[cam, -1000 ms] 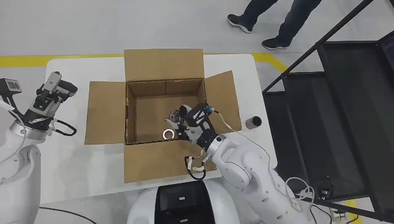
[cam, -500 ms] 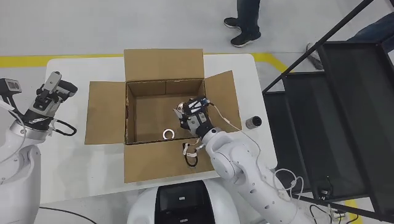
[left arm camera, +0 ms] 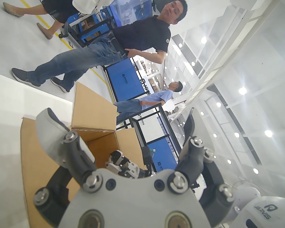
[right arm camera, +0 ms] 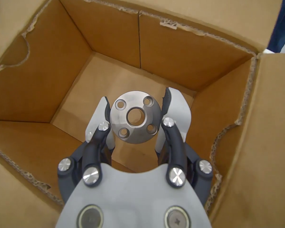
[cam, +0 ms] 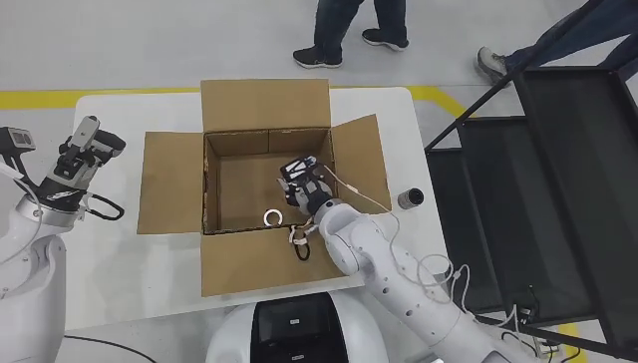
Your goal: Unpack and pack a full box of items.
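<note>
left gripper (left arm camera: 119, 114): we are seeing it hanging over the left end of the bench (cam: 130, 114), well apart from the box (cam: 267, 144), its fingers standing wide with nothing between them.
box: it is sitting open in the middle of the bench, its flaps folded back from the mouth.
ring (cam: 271, 217): we are noticing a pale ring lying on the box floor, close to the near wall (what it is made of we cannot tell).
right gripper (right arm camera: 136, 97): it is hanging inside the box, toward the right wall, its fingers pressing on opposite edges of the flange (right arm camera: 135, 117).
flange: we are seeing a round metal disc with a centre hole and four smaller holes, gripped flat-face toward the wrist camera.
cylinder (cam: 409, 197): a small dark cylinder is resting on the bench just beyond the box's right flap.
</note>
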{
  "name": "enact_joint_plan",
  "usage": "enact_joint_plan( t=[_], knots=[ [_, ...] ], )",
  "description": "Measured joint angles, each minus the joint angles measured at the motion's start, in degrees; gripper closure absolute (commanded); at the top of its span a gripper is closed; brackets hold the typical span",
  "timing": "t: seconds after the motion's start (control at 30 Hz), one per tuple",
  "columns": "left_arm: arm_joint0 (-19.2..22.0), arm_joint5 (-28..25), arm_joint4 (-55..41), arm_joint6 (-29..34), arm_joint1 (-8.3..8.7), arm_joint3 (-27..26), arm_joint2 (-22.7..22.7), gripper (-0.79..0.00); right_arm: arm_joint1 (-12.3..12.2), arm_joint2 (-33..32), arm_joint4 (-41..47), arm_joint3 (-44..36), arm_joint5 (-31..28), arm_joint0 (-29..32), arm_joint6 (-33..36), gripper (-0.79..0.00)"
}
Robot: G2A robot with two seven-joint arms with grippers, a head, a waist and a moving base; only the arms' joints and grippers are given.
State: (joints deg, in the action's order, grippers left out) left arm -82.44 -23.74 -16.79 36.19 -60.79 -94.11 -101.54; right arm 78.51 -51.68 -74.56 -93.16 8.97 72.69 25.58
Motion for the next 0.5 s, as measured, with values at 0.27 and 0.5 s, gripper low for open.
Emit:
enact_joint_plan(
  t=[0.27, 0.5],
  knots=[
    [0.0, 0.0, 0.0, 0.0, 0.00, 0.0, 0.0, -0.785, 0.7, 1.5, -1.3, 2.5, -1.1, -2.8, 3.6, 0.000],
    [0.0, 0.0, 0.0, 0.0, 0.00, 0.0, 0.0, -0.785, 0.7, 1.5, -1.3, 2.4, -1.1, -2.8, 3.6, 0.000]
  ],
)
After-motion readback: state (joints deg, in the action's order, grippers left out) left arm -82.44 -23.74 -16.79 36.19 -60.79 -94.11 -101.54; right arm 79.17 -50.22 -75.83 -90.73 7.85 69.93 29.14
